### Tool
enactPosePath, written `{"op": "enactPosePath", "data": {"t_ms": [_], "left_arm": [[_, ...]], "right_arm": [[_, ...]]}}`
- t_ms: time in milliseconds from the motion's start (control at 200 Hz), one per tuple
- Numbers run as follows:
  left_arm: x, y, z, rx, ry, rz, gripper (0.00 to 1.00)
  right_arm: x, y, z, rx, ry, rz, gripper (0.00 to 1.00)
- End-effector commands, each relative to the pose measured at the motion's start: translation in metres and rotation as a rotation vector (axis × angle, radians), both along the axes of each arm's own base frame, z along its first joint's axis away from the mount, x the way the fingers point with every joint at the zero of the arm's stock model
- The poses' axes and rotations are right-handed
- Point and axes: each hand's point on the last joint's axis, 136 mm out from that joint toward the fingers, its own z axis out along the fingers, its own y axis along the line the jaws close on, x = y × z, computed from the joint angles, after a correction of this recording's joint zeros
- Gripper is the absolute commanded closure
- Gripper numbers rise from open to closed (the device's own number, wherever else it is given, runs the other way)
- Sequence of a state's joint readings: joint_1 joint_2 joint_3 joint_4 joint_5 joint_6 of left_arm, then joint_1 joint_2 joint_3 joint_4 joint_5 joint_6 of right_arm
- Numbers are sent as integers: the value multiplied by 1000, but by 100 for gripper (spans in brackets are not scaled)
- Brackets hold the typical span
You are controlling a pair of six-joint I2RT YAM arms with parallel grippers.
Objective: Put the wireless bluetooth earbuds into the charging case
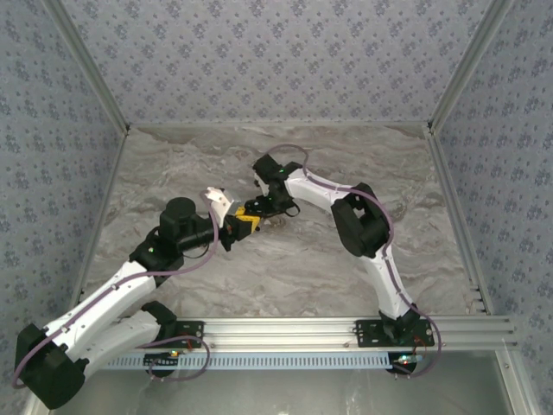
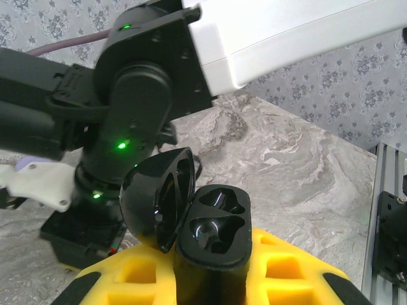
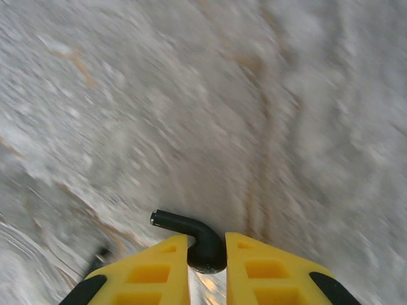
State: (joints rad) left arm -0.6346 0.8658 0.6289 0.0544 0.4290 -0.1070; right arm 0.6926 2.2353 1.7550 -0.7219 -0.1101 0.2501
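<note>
My left gripper is shut on the black charging case, which stands upright between its yellow fingers. The lid hangs open to the left and both wells look dark and glossy. In the right wrist view one black earbud lies head-first between the yellow pads, its stem pointing left over the marbled table. My right gripper is shut on it. From above, the left gripper and the right gripper meet near the table's middle.
The right arm's black wrist and white link loom just behind the case. A small blurred dark shape lies by the right gripper's left finger. An aluminium rail runs along the near edge, and patterned walls enclose the table.
</note>
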Motion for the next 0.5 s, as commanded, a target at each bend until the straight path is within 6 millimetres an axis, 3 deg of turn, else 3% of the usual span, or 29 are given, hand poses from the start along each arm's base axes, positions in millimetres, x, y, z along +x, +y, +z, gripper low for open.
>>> {"op": "enactPosePath", "data": {"t_ms": [0,230,495], "left_arm": [[3,-1,6,-19,-10,8,81],[6,-6,5,-25,-4,2,81],[10,-10,2,-24,5,1,81]], "right_arm": [[-7,-41,-3,-104,0,3,81],[-26,-72,-3,-158,-11,89,80],[-28,-78,-8,-202,-7,125,76]]}}
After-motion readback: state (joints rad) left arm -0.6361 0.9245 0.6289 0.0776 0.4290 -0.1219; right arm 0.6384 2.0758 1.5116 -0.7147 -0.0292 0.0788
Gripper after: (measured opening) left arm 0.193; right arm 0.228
